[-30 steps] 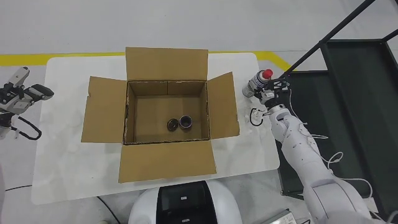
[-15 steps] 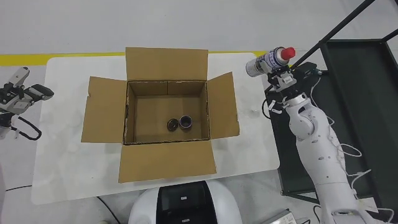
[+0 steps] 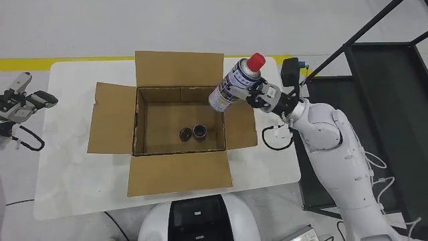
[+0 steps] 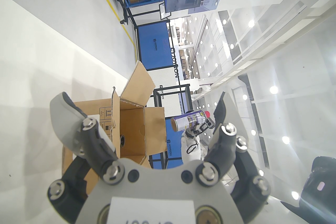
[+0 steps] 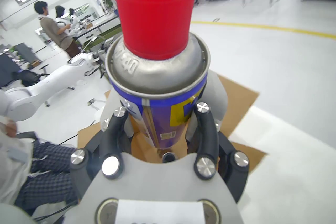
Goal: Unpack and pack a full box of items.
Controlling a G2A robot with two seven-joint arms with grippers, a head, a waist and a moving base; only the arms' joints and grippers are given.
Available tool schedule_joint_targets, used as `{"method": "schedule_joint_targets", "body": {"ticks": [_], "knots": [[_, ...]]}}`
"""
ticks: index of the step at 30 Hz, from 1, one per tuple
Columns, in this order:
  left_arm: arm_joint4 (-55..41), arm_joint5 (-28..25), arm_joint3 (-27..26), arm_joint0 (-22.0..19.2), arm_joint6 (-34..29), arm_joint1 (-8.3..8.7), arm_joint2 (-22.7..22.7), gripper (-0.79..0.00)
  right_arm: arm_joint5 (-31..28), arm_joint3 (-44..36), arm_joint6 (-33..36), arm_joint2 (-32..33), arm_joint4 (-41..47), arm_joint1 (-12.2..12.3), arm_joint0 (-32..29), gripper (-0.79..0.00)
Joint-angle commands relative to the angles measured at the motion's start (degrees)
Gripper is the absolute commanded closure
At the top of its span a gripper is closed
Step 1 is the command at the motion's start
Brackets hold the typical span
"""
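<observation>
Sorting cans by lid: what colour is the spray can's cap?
Red cap on the spray can; clearest in right wrist view.

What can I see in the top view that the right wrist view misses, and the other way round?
Top view adds: two small dark round items on the floor of the cardboard box, the white table, and the left gripper, open by the table's left edge. Right wrist view adds: the red cap of the spray can close up, with fingers pressed against its sides. Shared: the spray can tilted above the box's right side, the right gripper holding it, and the box.
</observation>
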Motion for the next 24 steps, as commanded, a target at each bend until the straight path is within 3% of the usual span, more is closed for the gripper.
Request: {"method": "schedule_joint_targets", "body": {"ticks": [1,7,11,24], "knots": [[0.0,0.0,0.0,0.0,0.0,0.0,0.0,-0.785,3.1,0.7,6.1,-2.8,3.2,-0.1,1.7,0.0],[0.0,0.0,0.0,0.0,0.0,0.0,0.0,-0.785,12.5,4.3,13.2,-11.3,5.4,-0.9,5.5,0.0],[0.0,0.0,0.0,0.0,0.0,0.0,0.0,-0.785,18.3,10.6,16.0,-15.8,11.9,-1.9,9.1,0.0],[0.0,0.0,0.0,0.0,0.0,0.0,0.0,-0.785,18.3,10.6,16.0,-15.8,11.9,-1.9,9.1,0.0]]}}
